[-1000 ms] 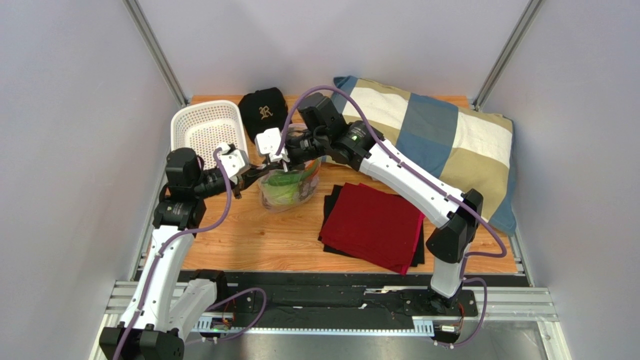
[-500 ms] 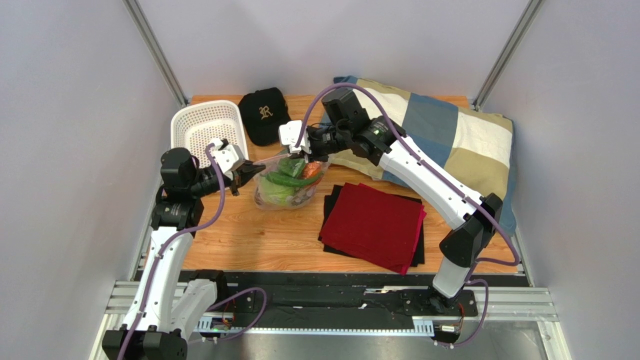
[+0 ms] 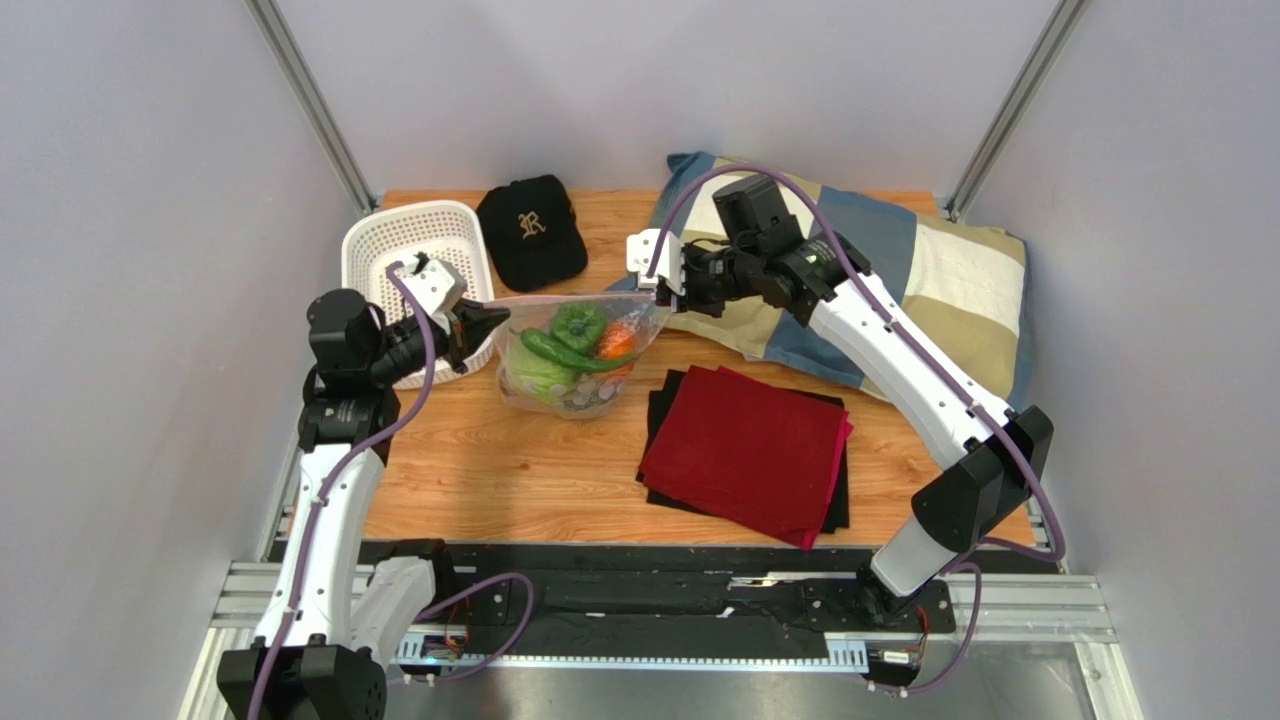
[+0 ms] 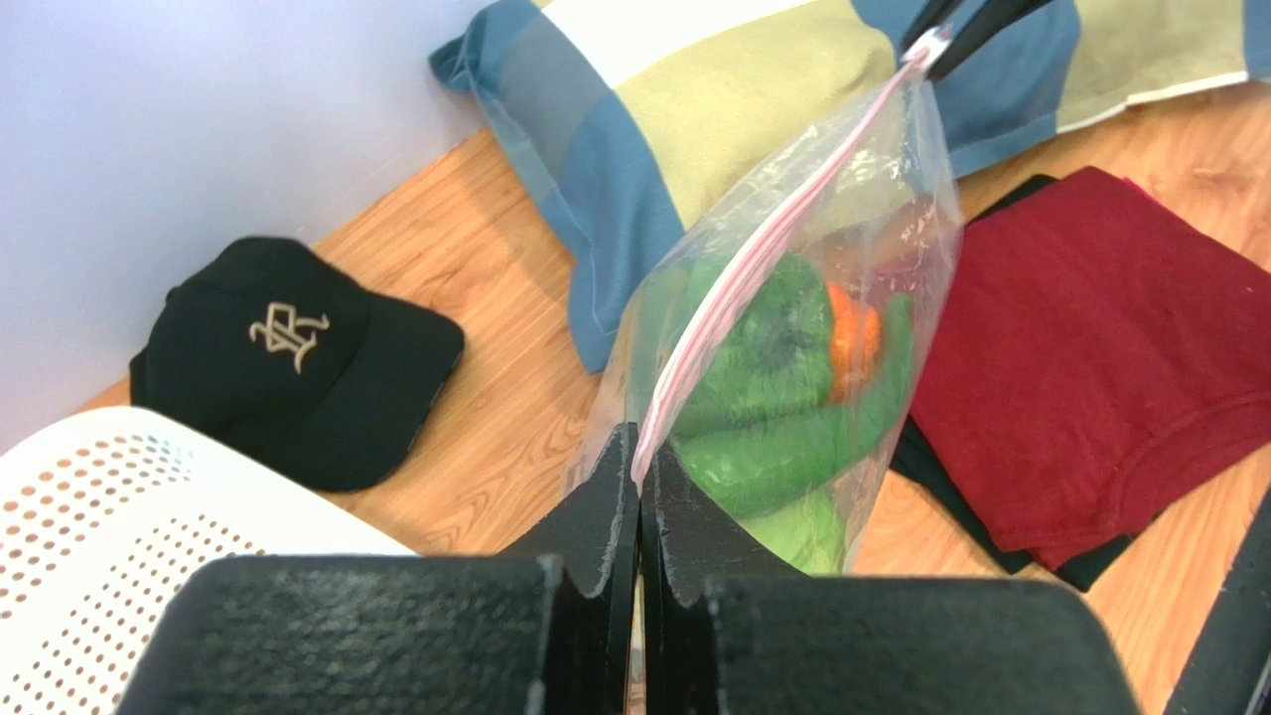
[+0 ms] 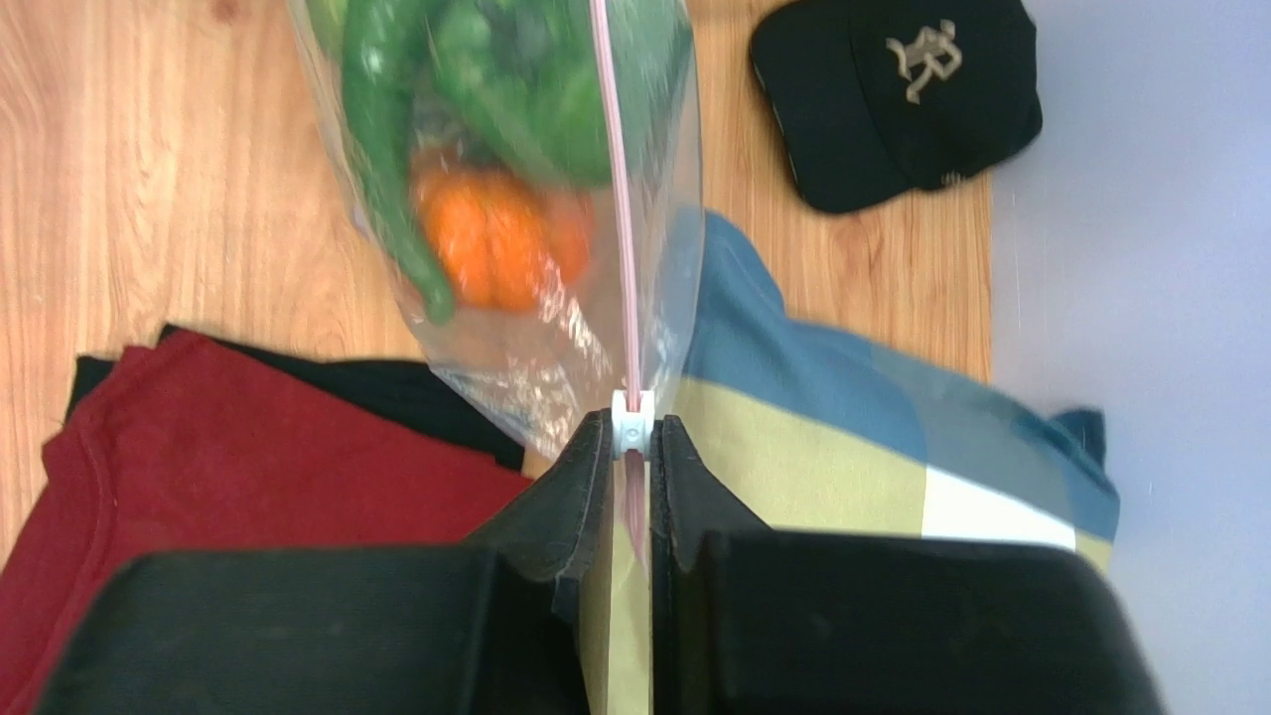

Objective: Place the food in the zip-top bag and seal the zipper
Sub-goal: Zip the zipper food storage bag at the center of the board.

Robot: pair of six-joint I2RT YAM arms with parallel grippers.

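Observation:
The clear zip-top bag (image 3: 579, 372) hangs stretched between my two grippers above the table. Inside it lie green peppers (image 3: 577, 333), an orange pumpkin (image 5: 493, 239) and pale green cabbage (image 3: 534, 369); other food is hidden behind them. The pink-white zipper (image 4: 776, 239) runs taut along the bag's top edge. My left gripper (image 4: 639, 452) is shut on the bag's left corner at the zipper's end. At the bag's other end, over the pillow's edge, my right gripper (image 5: 633, 428) is shut on the zipper's small white slider (image 5: 634, 425).
A white perforated basket (image 3: 409, 252) stands at the back left beside a black cap (image 3: 529, 225). A checked pillow (image 3: 917, 293) fills the back right. A folded red cloth (image 3: 747, 450) lies on a black cloth (image 3: 661, 402) right of the bag.
My right gripper slid right along the zipper, away from the left gripper, to the bag's far end. The left gripper drew back left and the bag stretched out wide.

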